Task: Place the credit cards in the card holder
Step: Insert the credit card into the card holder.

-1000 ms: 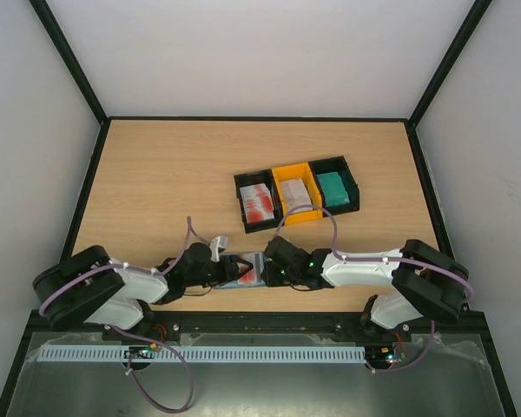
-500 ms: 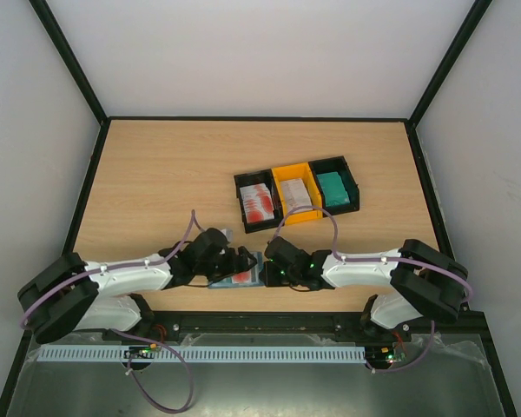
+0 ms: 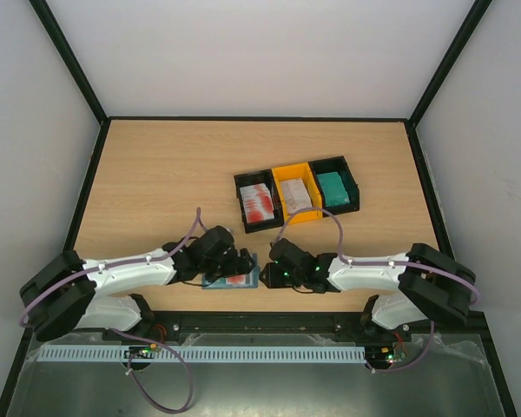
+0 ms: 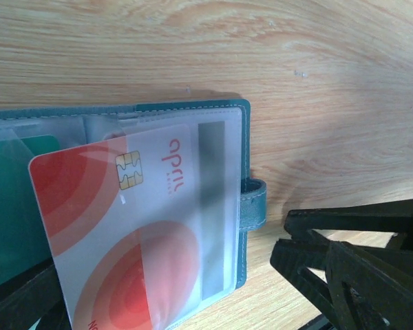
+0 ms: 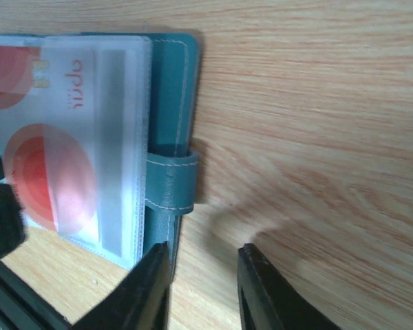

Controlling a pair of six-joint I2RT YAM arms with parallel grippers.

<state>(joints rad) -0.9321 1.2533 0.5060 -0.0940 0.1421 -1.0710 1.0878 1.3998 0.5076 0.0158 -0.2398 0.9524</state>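
The left pincer (image 3: pixel 234 267) stands wide apart over the open card holder (image 4: pixel 245 137), clamped on nothing. In its wrist view one dark finger (image 4: pixel 17 302) shows at the lower left corner; the black shapes at the lower right are too cut off to sort out. Between them lies a red-and-white card (image 4: pixel 124 227) partly under a clear sleeve of the holder, tilted, its chip showing; a green card (image 4: pixel 14 199) to that pincer's left is cut by the frame edge. The right pincer (image 5: pixel 205 254) is narrowly parted, with only bare table (image 5: pixel 316 103) in its gap; the clasp tab (image 5: pixel 171 182) sits just ahead of its left finger, and whether that finger touches the holder I cannot tell. Three bins (image 3: pixel 302 217) stand well beyond both pincers.
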